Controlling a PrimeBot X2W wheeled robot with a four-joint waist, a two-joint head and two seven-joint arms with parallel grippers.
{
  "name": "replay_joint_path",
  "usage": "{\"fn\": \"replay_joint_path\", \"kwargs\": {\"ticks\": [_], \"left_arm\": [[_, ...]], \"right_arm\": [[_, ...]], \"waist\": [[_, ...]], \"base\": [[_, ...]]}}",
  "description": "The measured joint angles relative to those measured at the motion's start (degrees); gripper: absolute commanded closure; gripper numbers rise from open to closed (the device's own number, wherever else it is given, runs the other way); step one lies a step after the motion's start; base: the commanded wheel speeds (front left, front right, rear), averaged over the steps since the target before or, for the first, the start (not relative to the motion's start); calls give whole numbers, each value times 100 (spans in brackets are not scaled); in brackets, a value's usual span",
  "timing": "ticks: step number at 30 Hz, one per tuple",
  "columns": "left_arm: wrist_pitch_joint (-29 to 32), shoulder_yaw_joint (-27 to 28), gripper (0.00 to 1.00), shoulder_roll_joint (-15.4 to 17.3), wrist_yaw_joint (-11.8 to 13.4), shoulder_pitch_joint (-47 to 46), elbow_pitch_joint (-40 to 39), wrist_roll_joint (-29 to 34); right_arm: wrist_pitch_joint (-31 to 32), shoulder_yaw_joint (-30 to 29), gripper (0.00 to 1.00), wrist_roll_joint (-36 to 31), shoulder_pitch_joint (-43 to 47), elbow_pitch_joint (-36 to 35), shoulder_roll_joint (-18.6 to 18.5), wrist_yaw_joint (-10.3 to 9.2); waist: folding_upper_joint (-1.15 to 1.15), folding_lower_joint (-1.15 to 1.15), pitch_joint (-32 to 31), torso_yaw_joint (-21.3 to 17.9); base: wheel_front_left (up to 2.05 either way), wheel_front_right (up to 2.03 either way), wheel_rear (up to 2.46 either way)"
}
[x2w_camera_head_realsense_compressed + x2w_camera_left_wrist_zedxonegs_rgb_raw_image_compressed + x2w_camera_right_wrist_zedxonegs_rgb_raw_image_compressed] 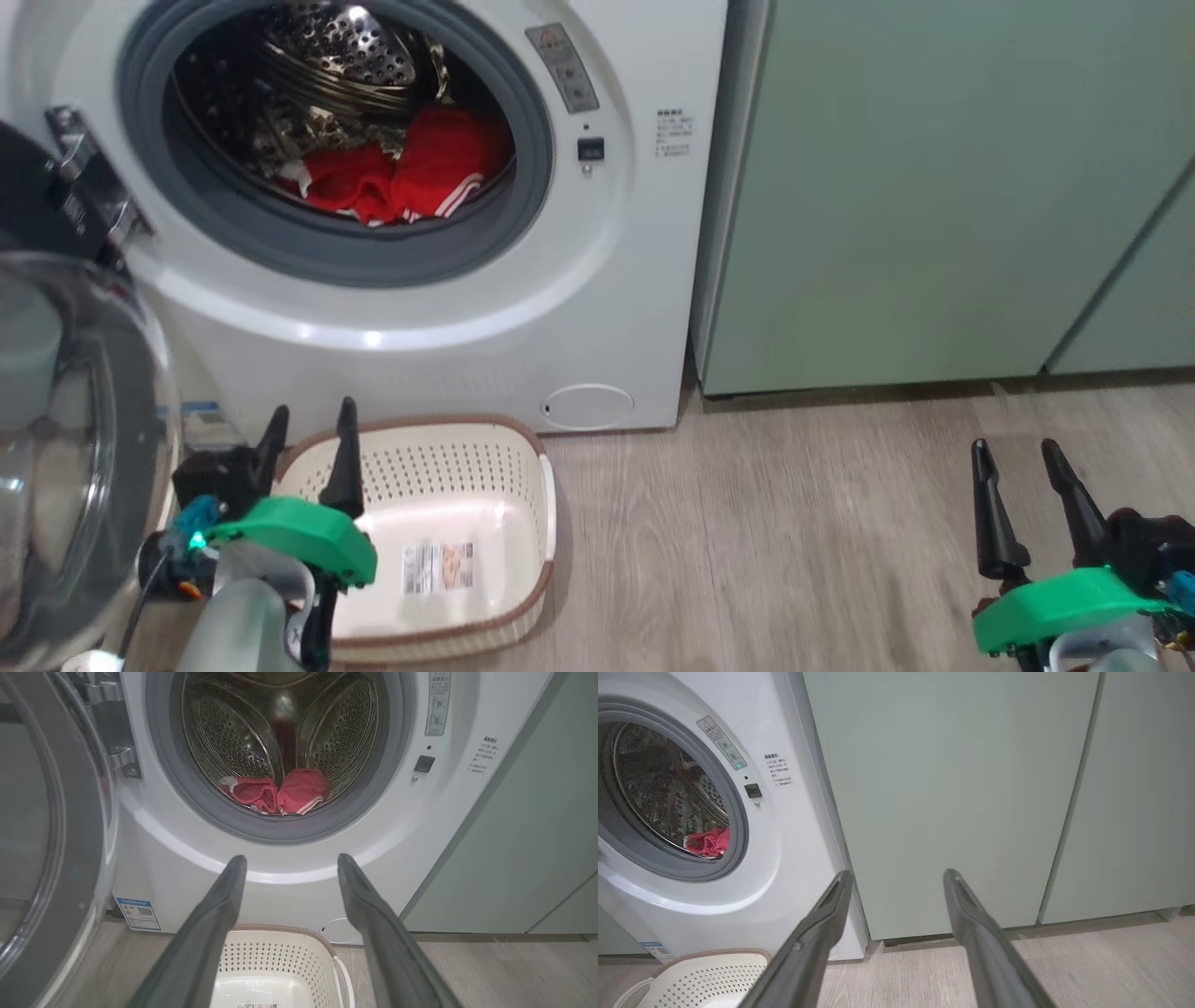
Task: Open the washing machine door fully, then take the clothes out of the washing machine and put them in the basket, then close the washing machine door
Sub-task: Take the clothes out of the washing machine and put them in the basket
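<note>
At the lower left of the head view, the left hand (314,408) spreads its two dark fingers wide and empty over the left end of the basket (546,485), which sits on the wooden floor (794,523). At the lower right, the right hand (1015,448) is equally wide and holds nothing. The washing machine door (84,420) stands swung open at the left edge. Behind the basket is the washing machine (607,308), with the clothes (411,168) lying in its drum at upper centre. Pale green cabinets (934,187) stand at the upper right.
</note>
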Motion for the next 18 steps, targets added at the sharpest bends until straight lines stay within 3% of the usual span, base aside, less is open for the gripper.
{"fn": "replay_joint_path", "kwargs": {"ticks": [8,18], "left_arm": [[0,-103,0,-1,0,-2,96,0],[52,-265,0,3,3,-316,862,62]], "right_arm": [[0,49,0,0,-9,-1,4,-1],[0,103,0,36,-31,20,7,-1]], "waist": [[0,0,24,-22],[0,0,147,-81]], "base": [[112,-112,0],[5,-5,0]]}}
